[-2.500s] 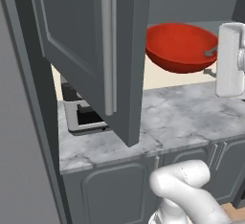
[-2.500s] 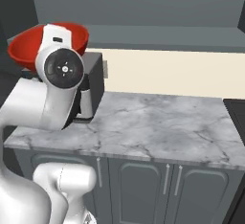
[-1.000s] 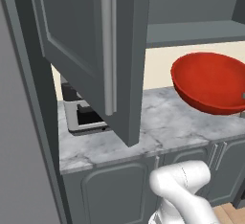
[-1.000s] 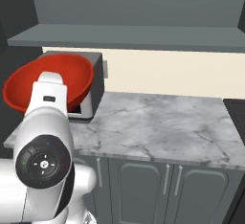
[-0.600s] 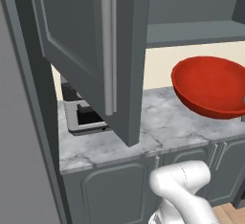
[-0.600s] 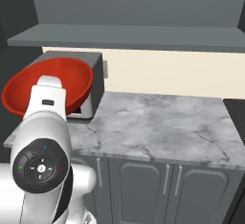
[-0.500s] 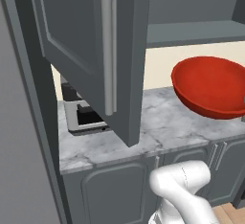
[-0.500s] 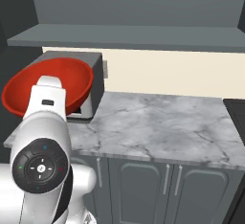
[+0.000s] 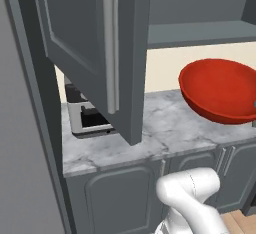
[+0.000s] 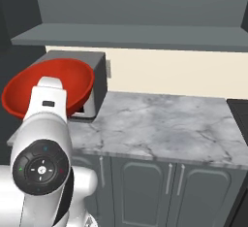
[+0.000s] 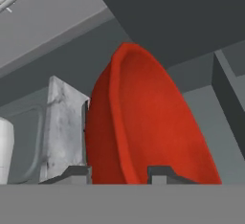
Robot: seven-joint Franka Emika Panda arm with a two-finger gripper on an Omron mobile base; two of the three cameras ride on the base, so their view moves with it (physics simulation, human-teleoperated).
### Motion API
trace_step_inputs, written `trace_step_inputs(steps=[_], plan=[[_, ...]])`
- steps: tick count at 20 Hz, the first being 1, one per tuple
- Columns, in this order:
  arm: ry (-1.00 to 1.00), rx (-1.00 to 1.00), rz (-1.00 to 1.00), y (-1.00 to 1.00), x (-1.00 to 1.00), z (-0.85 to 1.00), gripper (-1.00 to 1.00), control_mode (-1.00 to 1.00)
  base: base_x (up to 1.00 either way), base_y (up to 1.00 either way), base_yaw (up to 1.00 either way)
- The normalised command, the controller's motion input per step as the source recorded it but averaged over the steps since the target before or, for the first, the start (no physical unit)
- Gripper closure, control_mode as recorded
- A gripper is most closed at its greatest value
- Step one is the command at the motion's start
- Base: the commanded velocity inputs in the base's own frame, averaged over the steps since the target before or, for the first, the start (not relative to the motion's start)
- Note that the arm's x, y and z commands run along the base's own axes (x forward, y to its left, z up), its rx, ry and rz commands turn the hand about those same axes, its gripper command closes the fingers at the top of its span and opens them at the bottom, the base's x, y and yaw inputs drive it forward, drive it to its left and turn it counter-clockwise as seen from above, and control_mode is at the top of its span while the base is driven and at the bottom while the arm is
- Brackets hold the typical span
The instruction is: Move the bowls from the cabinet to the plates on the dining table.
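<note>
A plain red bowl (image 9: pixel 220 90) hangs tilted above a marble counter, held out in front of the wall cabinet. In the hand view my gripper (image 11: pixel 118 173) is shut on the red bowl (image 11: pixel 143 127), one fingertip on each side of its rim. From the right base view the bowl (image 10: pixel 72 80) sits behind my white wrist. The dark grey cabinet door (image 9: pixel 85 53) with its long silver handle (image 9: pixel 111 53) stands open at the left, and the cabinet's shelf (image 9: pixel 200 33) runs behind the bowl. The plates and the dining table are out of view.
A toaster oven (image 9: pixel 87 120) stands on the marble counter (image 10: pixel 164 124) under the open door, close to the bowl's left side. Grey base doors (image 10: pixel 145 182) run below the counter. A tall dark panel (image 9: pixel 25 153) closes off the left.
Since the earliest frames the bowl has come down and away from the cabinet shelf, toward me. Over the last second it has barely moved.
</note>
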Motion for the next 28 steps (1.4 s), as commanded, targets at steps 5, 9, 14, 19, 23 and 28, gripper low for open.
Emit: trace_step_inputs(steps=[5,9,14,19,23,28], plan=[[0.00,0.00,0.00,0.00,0.00,0.00,1.00,1.00,-0.45,-0.17,0.08],[0.00,0.00,0.00,0.00,0.00,0.00,1.00,1.00,-0.41,-0.15,0.11],[0.00,0.00,0.00,0.00,0.00,0.00,1.00,1.00,-0.38,-0.19,0.14],[0.00,0.00,0.00,0.00,0.00,0.00,1.00,1.00,-0.29,-0.30,0.17],[0.00,0.00,0.00,0.00,0.00,0.00,1.00,1.00,-0.14,-0.44,0.21],[0.00,0.00,0.00,0.00,0.00,0.00,1.00,1.00,-0.07,-0.47,0.22]])
